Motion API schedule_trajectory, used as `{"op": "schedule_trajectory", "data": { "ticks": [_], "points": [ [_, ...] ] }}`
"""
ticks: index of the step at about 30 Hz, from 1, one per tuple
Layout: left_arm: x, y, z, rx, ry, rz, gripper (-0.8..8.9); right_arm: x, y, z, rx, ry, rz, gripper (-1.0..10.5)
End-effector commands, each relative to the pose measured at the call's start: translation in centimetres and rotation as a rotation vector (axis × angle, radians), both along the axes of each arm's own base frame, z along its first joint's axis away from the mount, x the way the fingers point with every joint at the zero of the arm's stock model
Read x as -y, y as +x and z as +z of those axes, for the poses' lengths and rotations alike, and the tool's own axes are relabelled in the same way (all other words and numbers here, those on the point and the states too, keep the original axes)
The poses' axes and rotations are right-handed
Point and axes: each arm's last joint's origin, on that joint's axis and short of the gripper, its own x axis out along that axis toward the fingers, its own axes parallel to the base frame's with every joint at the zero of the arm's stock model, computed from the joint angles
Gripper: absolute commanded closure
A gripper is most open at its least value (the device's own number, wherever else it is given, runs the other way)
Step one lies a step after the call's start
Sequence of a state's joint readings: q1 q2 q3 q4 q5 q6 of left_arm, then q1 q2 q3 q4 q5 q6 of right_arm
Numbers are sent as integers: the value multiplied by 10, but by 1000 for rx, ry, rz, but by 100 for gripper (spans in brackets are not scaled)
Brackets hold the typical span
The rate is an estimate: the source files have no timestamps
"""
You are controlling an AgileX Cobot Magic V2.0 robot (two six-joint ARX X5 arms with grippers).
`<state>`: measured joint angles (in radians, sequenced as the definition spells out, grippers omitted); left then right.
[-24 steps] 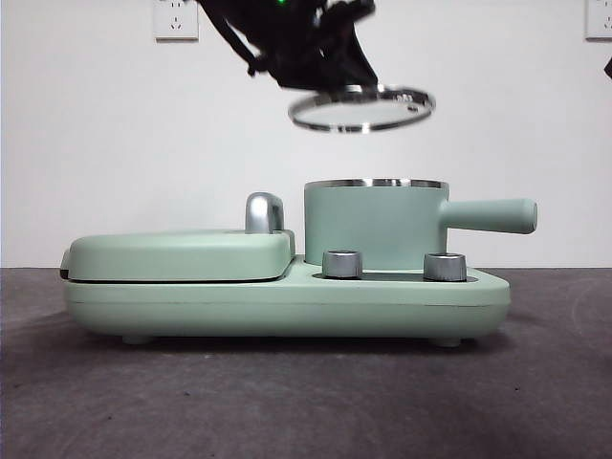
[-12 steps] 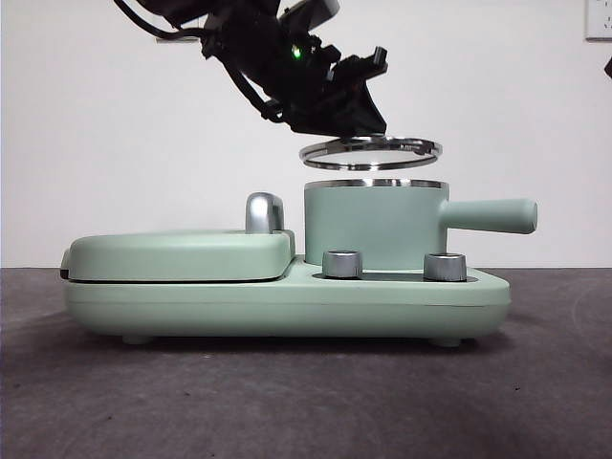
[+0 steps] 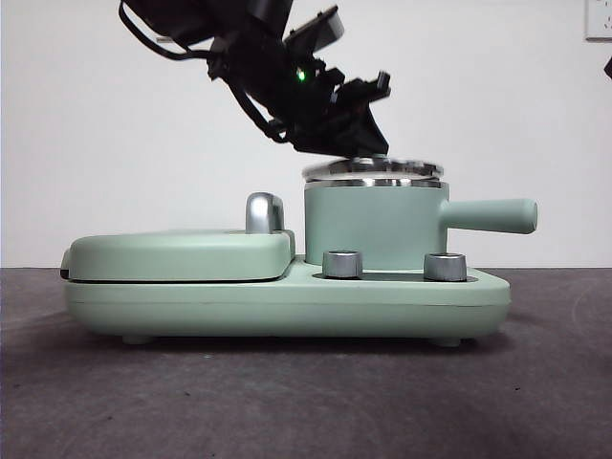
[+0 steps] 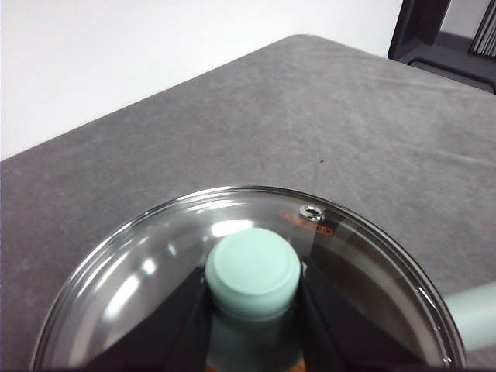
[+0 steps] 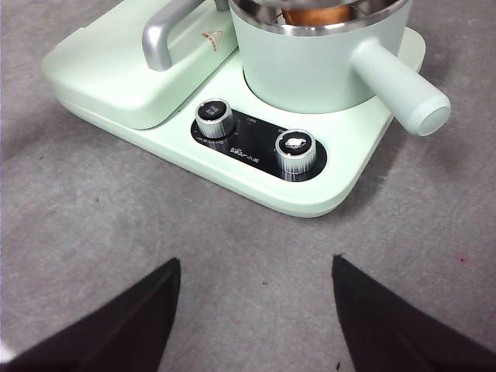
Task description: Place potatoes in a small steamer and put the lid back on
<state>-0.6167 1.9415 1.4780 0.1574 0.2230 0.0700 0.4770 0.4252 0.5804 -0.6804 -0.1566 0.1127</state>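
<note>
The mint-green small steamer (image 3: 373, 225) stands on the cooker base, its long handle (image 3: 490, 215) pointing right. The clear glass lid (image 3: 373, 169) lies level on the steamer's steel rim and looks to touch it. My left gripper (image 3: 356, 142) comes in from the upper left and is shut on the lid's mint-green knob (image 4: 253, 270), one black jaw on each side. The vent hole (image 4: 311, 213) shows near the lid's rim. A strip of the orange-brown potato (image 5: 319, 14) shows inside the steamer (image 5: 318, 66). My right gripper (image 5: 256, 310) is open and empty over the table in front of the cooker.
The cooker base (image 3: 287, 306) carries a flat griddle cover (image 3: 182, 253) with a chrome handle (image 3: 265, 212) left of the steamer. Two steel dials (image 3: 342, 264) (image 3: 445, 266) sit on its front. Dark grey table runs all around.
My left gripper has come down with the lid, from well above the steamer to its rim, and the lid has gone from tilted to level.
</note>
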Motion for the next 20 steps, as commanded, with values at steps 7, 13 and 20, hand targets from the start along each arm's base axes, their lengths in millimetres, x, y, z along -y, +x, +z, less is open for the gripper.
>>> {"op": "schedule_trajectory", "data": {
  "ticks": [7,13,20],
  "points": [
    [7,2,4,33,0,-22,805,-1,0,2,2,12,0,639],
    [10,-1,-3,-9,31,-32,805,-1,0,2,2,12,0,639],
    [21,-4,-16,-32,48,-53,805,-1,0,2,2,12,0,639]
  ]
}}
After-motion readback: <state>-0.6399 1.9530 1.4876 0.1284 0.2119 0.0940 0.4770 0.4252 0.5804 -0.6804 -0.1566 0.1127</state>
